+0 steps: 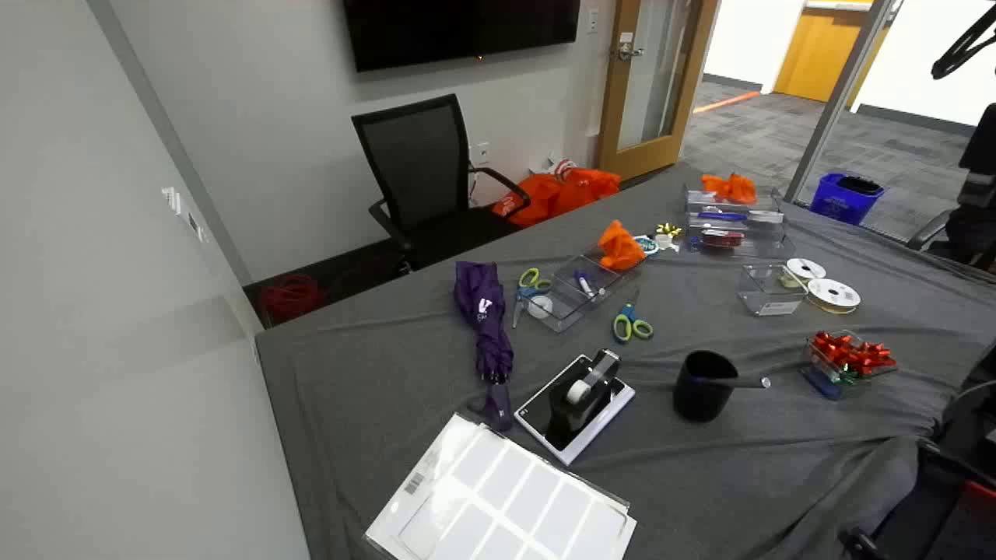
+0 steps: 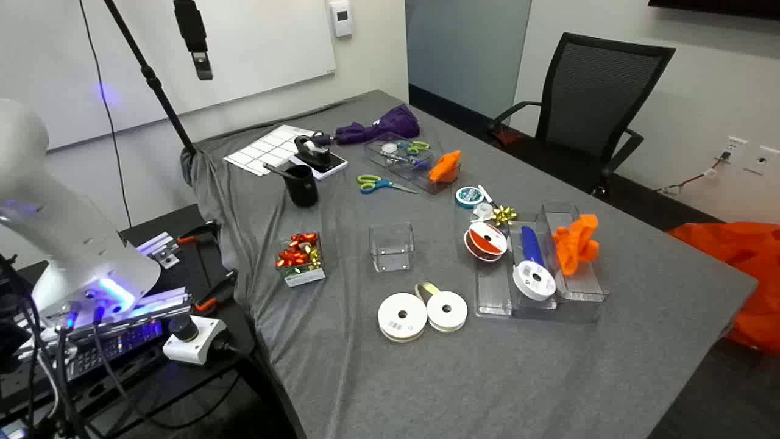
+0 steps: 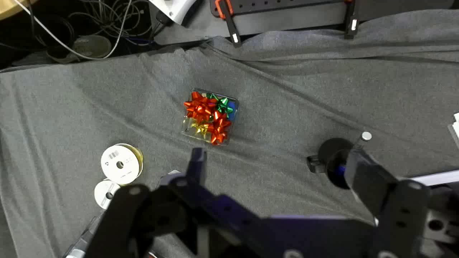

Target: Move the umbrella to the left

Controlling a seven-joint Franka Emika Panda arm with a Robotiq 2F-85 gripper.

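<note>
"Umbrella (image 1: 489, 323), where?"

"On the gray cloth (image 1: 373, 373), slim end just beside the paper sheets (image 1: 513, 505)."

"Gripper (image 3: 278, 166)?"

"Jaws parted wide, nothing held. Wrist view shows bows (image 3: 208, 116) and cup (image 3: 335, 152), no umbrella."

"So, step?"

"Approach, I'd guess; grasp not made. Next: get over it, straddle the narrow width, descend, clamp, carry left."

The umbrella (image 1: 492, 339) is purple, the tablecloth (image 1: 373, 381) grey, the cup (image 1: 697, 400) black, the paper sheet (image 2: 269, 150) gridded white.
</note>
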